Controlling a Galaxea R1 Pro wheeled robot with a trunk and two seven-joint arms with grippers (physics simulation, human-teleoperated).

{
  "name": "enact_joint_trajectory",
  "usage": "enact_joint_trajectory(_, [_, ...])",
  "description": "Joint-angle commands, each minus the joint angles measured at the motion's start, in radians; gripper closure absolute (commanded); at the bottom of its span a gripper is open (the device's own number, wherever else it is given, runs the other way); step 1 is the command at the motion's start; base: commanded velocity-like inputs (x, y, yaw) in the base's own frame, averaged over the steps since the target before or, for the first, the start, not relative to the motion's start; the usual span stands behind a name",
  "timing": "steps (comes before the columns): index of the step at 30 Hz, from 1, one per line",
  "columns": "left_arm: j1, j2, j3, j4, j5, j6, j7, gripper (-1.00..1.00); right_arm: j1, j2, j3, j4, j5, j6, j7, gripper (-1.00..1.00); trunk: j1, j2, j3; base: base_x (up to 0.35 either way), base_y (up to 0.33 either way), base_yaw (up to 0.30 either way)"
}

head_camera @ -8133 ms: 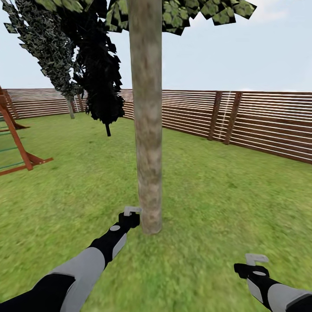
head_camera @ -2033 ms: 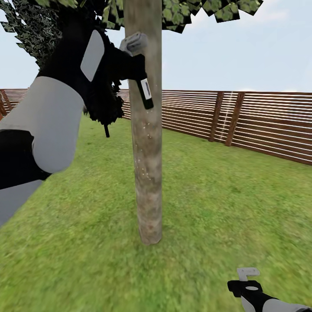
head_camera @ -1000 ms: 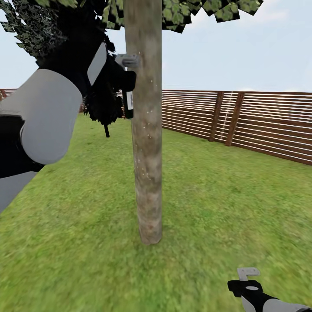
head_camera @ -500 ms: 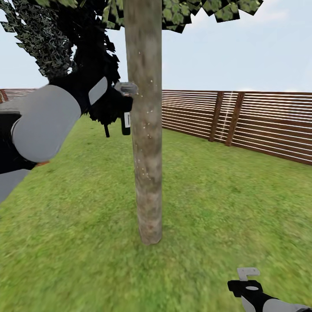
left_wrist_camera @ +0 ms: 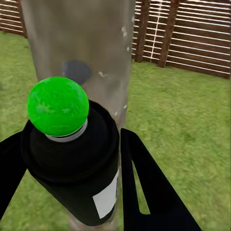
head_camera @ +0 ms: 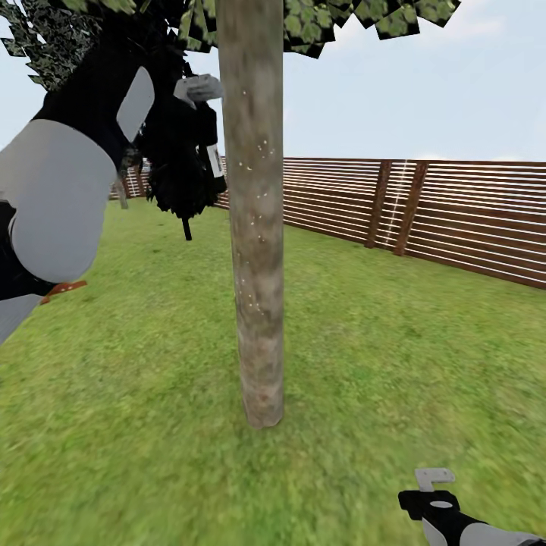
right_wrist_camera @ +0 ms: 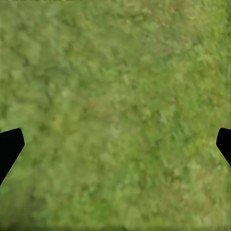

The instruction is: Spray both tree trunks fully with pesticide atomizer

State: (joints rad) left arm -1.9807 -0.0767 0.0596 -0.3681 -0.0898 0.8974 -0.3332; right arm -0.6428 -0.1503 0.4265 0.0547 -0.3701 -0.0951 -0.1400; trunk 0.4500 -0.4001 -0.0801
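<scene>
Left gripper [head_camera: 199,89] clamps pesticide atomizer [left_wrist_camera: 72,154] upright, tree trunk [head_camera: 254,212] just beyond its nozzle; right gripper [head_camera: 434,479] wide, empty.

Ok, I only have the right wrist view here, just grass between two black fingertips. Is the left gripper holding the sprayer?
Observer: Yes. In the left wrist view the left gripper has its black fingers on either side of the black pesticide atomizer with the round green cap.
Operator: Where is it relative to the tree?
Observer: Raised high beside the grey-brown mottled tree trunk, on the trunk's left in the head view, with the cap facing the bark.
Operator: Any spray on it?
Observer: Fine white pesticide specks dot the upper and middle trunk; near its base I see none.
Operator: And my right gripper?
Observer: The right gripper hangs low over the green lawn, open and empty.
</scene>
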Motion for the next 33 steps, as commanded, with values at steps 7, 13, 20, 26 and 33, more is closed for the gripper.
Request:
enact_joint_trajectory(7, [0.000,0.002,-0.001,-0.055,-0.002,0.007,-0.001,1.00,0.000,0.000,0.000,0.000,0.000,0.000,0.000,-1.00,0.000,0.000,0.000,0.000,0.000,0.000])
enact_joint_trajectory(13, [0.000,0.023,-0.001,-0.155,-0.003,0.078,-0.001,1.00,0.000,0.000,0.000,0.000,0.000,0.000,0.000,-1.00,0.000,0.000,0.000,0.000,0.000,0.000])
enact_joint_trajectory(20, [-0.001,0.033,0.002,-0.081,-0.002,0.088,0.000,1.00,0.000,-0.001,-0.001,0.000,0.000,0.001,0.000,-1.00,0.000,0.000,0.000,0.000,0.000,0.000])
enact_joint_trajectory(26, [0.000,0.073,0.008,0.094,-0.002,0.026,0.001,1.00,0.006,-0.002,0.000,0.001,0.000,0.004,0.002,-1.00,0.000,0.000,0.000,0.000,0.000,0.000])
enact_joint_trajectory(33, [0.000,0.072,0.008,0.296,0.001,-0.103,0.002,1.00,0.008,0.000,0.001,0.001,0.000,0.005,0.003,-1.00,0.000,0.000,0.000,0.000,0.000,0.000])
